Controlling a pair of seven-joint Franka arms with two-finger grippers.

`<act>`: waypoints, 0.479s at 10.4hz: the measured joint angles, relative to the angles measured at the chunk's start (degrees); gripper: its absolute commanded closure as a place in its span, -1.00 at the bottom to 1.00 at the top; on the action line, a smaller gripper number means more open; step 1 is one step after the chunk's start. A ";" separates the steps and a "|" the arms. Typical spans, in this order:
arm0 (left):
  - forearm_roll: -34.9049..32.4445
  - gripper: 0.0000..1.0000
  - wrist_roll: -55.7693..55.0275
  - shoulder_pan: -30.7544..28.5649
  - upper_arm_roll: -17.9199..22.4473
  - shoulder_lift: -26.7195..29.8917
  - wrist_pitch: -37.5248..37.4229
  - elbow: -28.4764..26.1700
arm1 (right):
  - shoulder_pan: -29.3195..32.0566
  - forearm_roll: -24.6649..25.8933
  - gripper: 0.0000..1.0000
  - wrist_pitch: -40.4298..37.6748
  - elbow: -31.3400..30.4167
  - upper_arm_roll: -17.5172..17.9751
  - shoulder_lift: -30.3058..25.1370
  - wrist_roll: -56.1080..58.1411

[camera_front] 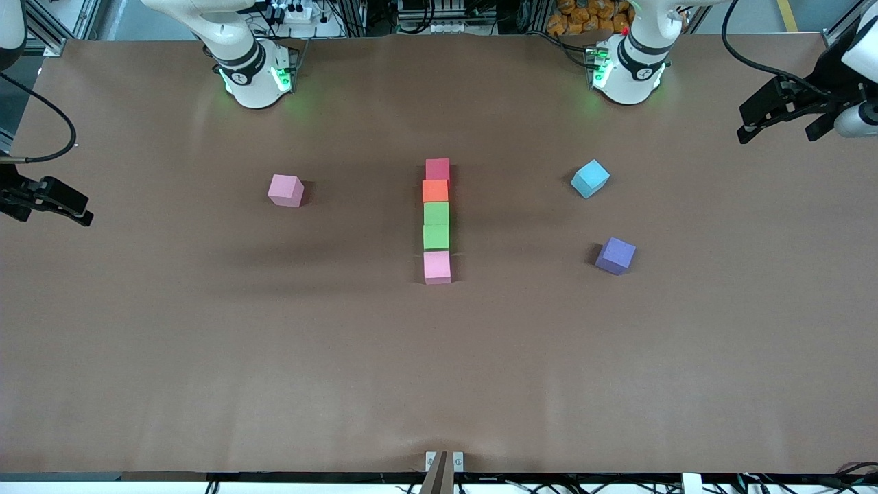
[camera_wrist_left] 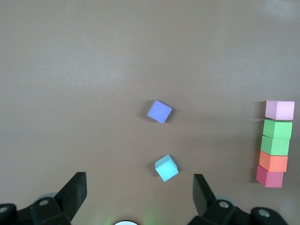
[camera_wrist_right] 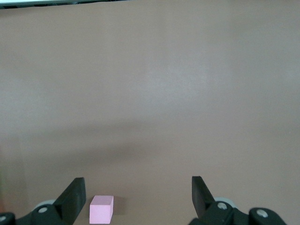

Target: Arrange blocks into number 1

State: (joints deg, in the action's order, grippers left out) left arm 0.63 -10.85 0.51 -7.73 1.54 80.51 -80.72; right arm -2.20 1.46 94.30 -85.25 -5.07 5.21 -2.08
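Observation:
Five blocks form a straight touching column mid-table: crimson [camera_front: 437, 169] nearest the bases, then orange [camera_front: 435, 191], two green [camera_front: 436, 213] [camera_front: 436, 237], and pink [camera_front: 437, 267] nearest the camera. A second pink block [camera_front: 285, 190] lies alone toward the right arm's end. Sky-blue [camera_front: 590, 178] and purple [camera_front: 615, 255] blocks lie loose toward the left arm's end. My left gripper [camera_front: 782, 127] hangs open and empty over its end of the table; its wrist view shows sky-blue [camera_wrist_left: 166, 168], purple [camera_wrist_left: 159, 111] and the column [camera_wrist_left: 275, 146]. My right gripper [camera_front: 51, 202] is open and empty over its own end, with the lone pink block [camera_wrist_right: 101, 209] below.
The brown table cover [camera_front: 206, 357] runs wide and flat on all sides of the blocks. The right arm's base [camera_front: 254, 75] and the left arm's base [camera_front: 627, 68] stand at the back edge. A small metal bracket [camera_front: 444, 461] sits at the table's front edge.

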 measured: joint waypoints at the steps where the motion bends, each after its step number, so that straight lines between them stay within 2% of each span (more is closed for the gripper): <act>1: 0.00 -1.00 0.00 0.00 -0.01 0.00 0.00 0.00 | -0.01 -0.02 -1.00 0.04 0.00 0.00 0.00 0.00; 5: 0.00 -1.00 0.00 0.00 -0.08 0.00 0.00 0.00 | -0.01 -0.10 -1.00 0.53 0.00 0.00 0.00 0.00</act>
State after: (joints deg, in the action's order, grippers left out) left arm 0.62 -10.85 0.52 -7.81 1.54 80.51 -80.72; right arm -2.22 1.36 94.84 -85.25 -5.07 5.21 -2.08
